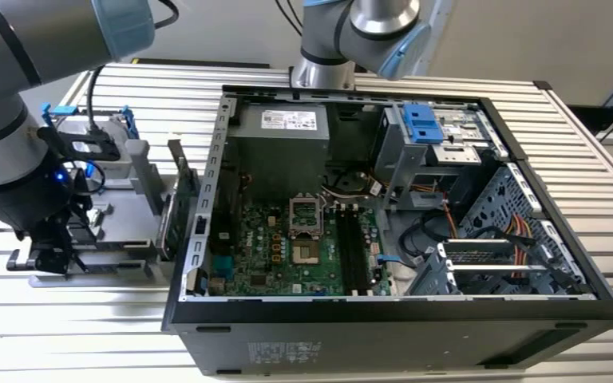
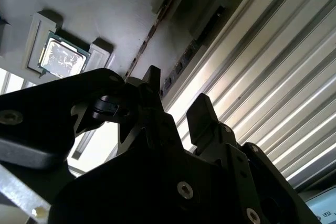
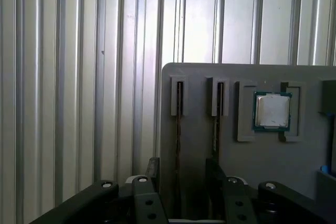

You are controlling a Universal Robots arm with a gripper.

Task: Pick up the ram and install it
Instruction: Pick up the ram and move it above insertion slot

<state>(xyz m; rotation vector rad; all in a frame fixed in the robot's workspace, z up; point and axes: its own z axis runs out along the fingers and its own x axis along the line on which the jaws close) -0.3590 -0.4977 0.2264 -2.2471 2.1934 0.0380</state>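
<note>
Jaws: parted, clamping nothing. Part of gripper, poised low over grey fixture on ribbed alu table. Ram standing edge-on in fixture slot, 2nd stick in next slot just beside. In first wrist view, lined up w/ gap btwn black fingers, touching neither as far as visible; in second wrist view, can't tell which stick sits in gap. Silver CPU seated in pocket near sticks. In exterior view: gripper at approx 9 o'clock from open PC case, fixture just beside case; blue-framed drive at approx 12 o'clock from gripper.
</note>
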